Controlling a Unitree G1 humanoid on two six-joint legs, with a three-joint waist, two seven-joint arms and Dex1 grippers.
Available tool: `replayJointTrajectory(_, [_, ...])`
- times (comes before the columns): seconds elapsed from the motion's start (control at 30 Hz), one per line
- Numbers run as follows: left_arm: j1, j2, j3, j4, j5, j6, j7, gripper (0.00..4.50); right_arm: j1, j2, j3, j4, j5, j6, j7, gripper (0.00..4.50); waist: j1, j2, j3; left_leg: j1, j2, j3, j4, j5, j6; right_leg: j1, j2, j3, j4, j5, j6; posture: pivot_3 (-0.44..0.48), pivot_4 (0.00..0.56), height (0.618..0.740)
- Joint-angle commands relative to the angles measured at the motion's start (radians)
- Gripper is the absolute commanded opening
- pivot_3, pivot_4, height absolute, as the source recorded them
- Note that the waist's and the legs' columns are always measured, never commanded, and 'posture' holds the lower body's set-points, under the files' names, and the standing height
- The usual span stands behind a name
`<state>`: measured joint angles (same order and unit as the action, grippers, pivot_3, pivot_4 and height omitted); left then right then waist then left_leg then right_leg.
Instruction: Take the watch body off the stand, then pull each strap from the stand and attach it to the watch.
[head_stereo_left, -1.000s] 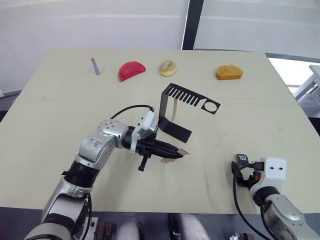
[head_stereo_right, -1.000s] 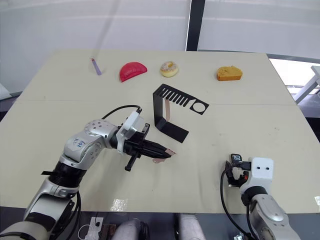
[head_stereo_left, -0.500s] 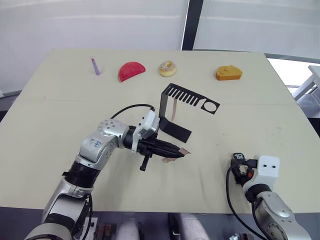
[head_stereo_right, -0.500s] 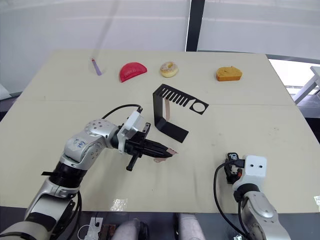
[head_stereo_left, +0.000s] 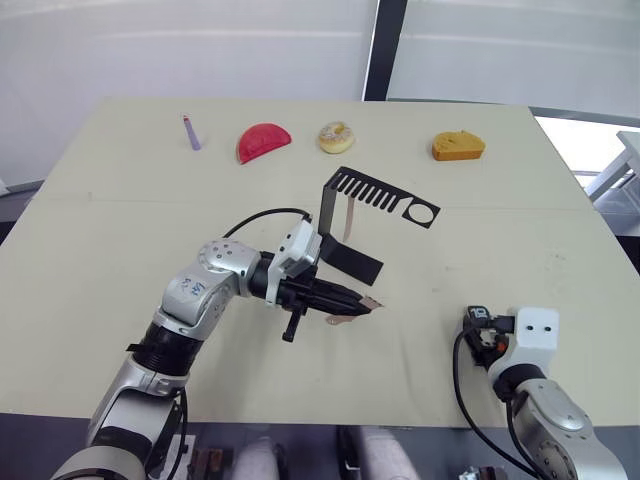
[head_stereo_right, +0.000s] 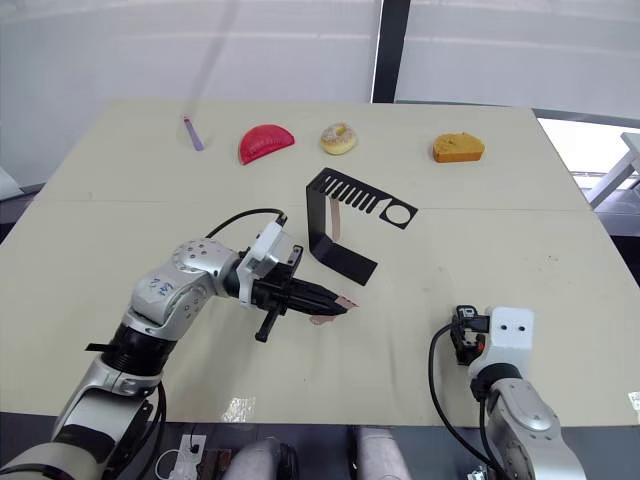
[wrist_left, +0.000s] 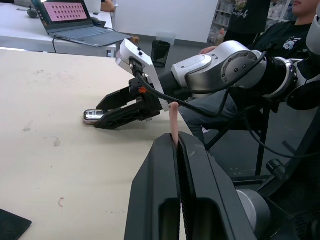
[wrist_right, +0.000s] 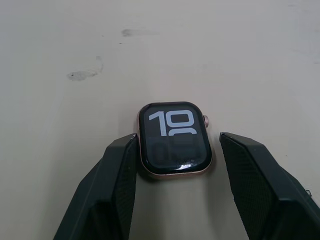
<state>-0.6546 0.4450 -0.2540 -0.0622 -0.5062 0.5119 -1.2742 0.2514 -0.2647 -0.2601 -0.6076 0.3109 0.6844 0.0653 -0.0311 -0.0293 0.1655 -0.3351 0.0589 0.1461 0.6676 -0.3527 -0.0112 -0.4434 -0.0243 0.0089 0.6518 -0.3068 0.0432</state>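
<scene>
I saw the small square black watch body lying flat on the beige table, between the spread fingers of my right pincer, one finger touching its edge. My left pincer was pinching a thin pale pink strap just beside the black bent-metal stand, where a second pink strap hung.

A: Item, open desk: where is passage lying free?
B: Bare surface is stretching between the left gripper and the right gripper.
A: Obstructions?
B: The stand is rising just behind the left gripper; food models are lining the far edge, well apart.
</scene>
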Motion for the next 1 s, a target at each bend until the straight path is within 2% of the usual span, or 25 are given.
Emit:
replayJointTrajectory(0.03, [-0.012,-0.006,0.018,-0.007,-0.003,-0.014,0.004,0.00,0.001,0.001,-0.024,0.022,0.016,0.011,0.021,2.72,-0.001,0.000,0.000,0.000,0.000,0.000,0.000,0.000,0.000,0.000,0.000,0.000,0.000,0.000,0.000,0.000,0.150,0.737])
replayJointTrajectory(1.0, [-0.020,-0.014,0.020,-0.004,-0.002,-0.016,0.021,0.00,-0.026,0.063,-0.031,0.024,-0.004,0.032,-0.015,2.72,-0.003,0.000,0.000,0.000,0.000,0.000,0.000,0.000,0.000,0.000,0.000,0.000,0.001,0.000,0.000,0.000,0.150,0.737])
